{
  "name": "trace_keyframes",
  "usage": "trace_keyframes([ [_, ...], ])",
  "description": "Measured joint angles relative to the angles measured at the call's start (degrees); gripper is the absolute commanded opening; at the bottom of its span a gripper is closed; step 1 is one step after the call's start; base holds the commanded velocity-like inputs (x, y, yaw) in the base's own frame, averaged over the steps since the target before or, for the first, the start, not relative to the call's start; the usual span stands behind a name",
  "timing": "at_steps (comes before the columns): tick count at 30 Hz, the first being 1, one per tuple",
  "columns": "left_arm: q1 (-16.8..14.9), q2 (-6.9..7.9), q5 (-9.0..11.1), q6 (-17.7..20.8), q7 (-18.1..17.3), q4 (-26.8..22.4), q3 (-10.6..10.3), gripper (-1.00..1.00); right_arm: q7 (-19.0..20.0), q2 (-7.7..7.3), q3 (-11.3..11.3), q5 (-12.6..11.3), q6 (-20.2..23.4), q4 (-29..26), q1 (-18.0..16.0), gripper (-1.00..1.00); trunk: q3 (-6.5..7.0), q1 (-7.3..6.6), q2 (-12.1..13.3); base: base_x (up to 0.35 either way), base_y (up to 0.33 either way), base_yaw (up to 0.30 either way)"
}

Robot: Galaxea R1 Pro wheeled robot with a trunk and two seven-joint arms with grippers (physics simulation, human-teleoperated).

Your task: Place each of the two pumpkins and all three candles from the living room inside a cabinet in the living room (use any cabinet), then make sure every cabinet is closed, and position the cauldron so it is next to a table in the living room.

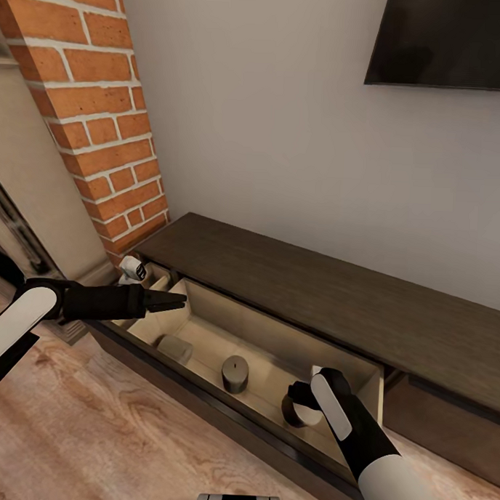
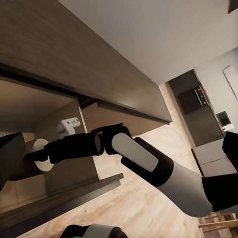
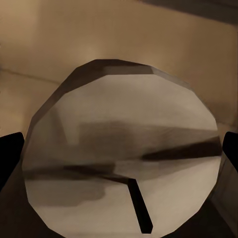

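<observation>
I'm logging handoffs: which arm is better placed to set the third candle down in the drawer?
Right. The right gripper is already inside the open drawer, its fingers either side of a candle. The left gripper hovers at the drawer's far end with nothing between its fingers.

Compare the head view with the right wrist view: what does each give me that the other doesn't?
Head view alone: the open drawer of the cabinet, two more candles, the left gripper, brick column, dark screen.
Right wrist view alone: the candle's flat top with its dark wick, and a fingertip on either side.
Both: that candle in the drawer at the right gripper.
</observation>
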Motion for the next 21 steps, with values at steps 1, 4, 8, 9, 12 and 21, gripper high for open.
trace_keyframes([
  [1,0.0,0.0,0.0,0.0,0.0,0.0,0.0,1.0,0.0,0.0,0.0,0.02,-0.03,0.02,-0.01,-1.0,0.0,0.0,0.0,0.0,0.0,0.0],
  [4,0.0,0.0,0.0,0.0,0.0,0.0,0.0,1.0,0.0,-0.04,-0.04,0.08,-0.08,0.08,-0.03,-1.0,0.0,0.0,0.0,0.0,0.0,0.0],
  [8,0.01,0.0,0.0,0.0,0.0,0.0,0.0,1.0,0.0,-0.06,-0.07,0.07,-0.16,0.11,-0.04,-1.0,0.0,0.0,0.0,0.0,0.0,0.0],
  [9,0.01,0.0,0.0,0.0,0.0,-0.02,0.0,1.0,0.0,-0.06,-0.06,0.08,-0.24,0.11,-0.04,-1.0,0.0,0.0,0.0,0.0,0.0,0.0],
  [12,0.03,0.0,0.01,0.0,0.0,-0.03,0.0,1.0,0.0,-0.05,-0.03,0.05,-1.52,0.17,-0.04,-1.0,0.0,0.0,0.0,0.028,0.012,0.0],
  [21,0.01,0.0,0.07,0.0,0.0,0.0,0.0,1.0,-0.01,-0.07,-0.02,0.08,-2.07,0.42,-0.03,-1.0,0.0,0.0,0.0,0.021,0.011,0.0],
])
